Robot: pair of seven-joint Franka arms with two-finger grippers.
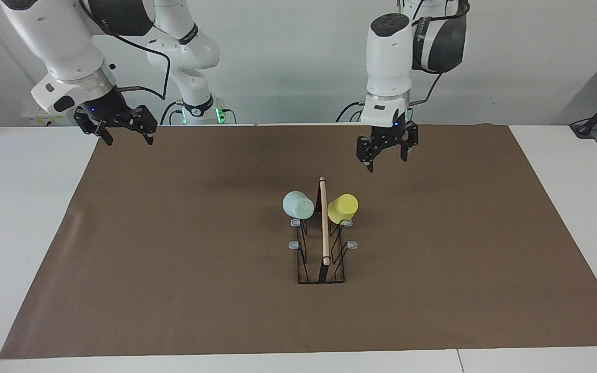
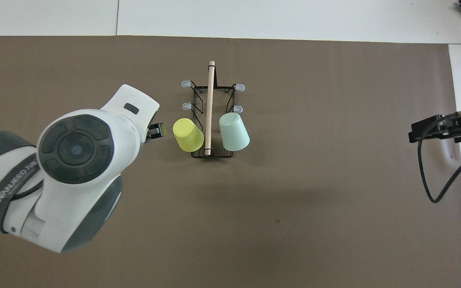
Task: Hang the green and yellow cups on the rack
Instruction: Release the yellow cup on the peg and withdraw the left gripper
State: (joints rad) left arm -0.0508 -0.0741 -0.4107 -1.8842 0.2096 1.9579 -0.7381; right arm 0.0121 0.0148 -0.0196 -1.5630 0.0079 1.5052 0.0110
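I log: rack (image 1: 322, 243), rod running away from robots; cups (image 1: 298, 204) mouths inward; arm label "WANJEED"; left gripper (image 1: 387, 150), right gripper (image 1: 114, 123) released.

The narrow black wire rack (image 1: 321, 259) looks like thin painted metal, topped by a light, matt wooden rod (image 1: 324, 220) with smooth grey tips (image 1: 295, 244) on its prongs; the pale mint green tapered cup (image 1: 298, 204) and the bright yellow tapered cup (image 1: 342, 209) look like smooth plastic with a soft sheen; the brown mat (image 1: 174, 248) is matt, like paper, faintly creased; the white table (image 1: 13, 207) looks smooth.
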